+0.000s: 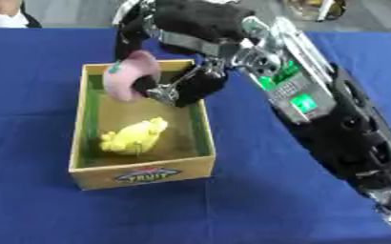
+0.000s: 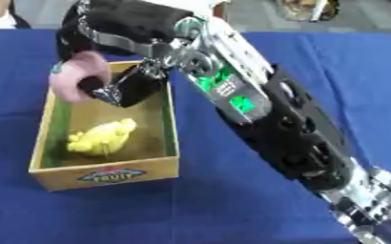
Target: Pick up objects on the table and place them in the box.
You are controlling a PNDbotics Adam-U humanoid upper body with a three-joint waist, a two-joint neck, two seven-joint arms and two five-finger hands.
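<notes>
Pink, soft rounded toy [image 1: 128, 75] is pinched in the right hand [image 1: 178, 88] above the wooden box's far end [image 1: 140, 64]; judged light, squashable, best gripped mid-body. Yellow plush toy [image 1: 135, 136] lies inside.

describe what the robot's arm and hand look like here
Only the right arm shows: bulky black shells with silver metal joints, and green-lit panels on its inner forearm. A thin dark cable or rod runs near the wrist. The right hand is black with silvery parts. No left arm in view.
</notes>
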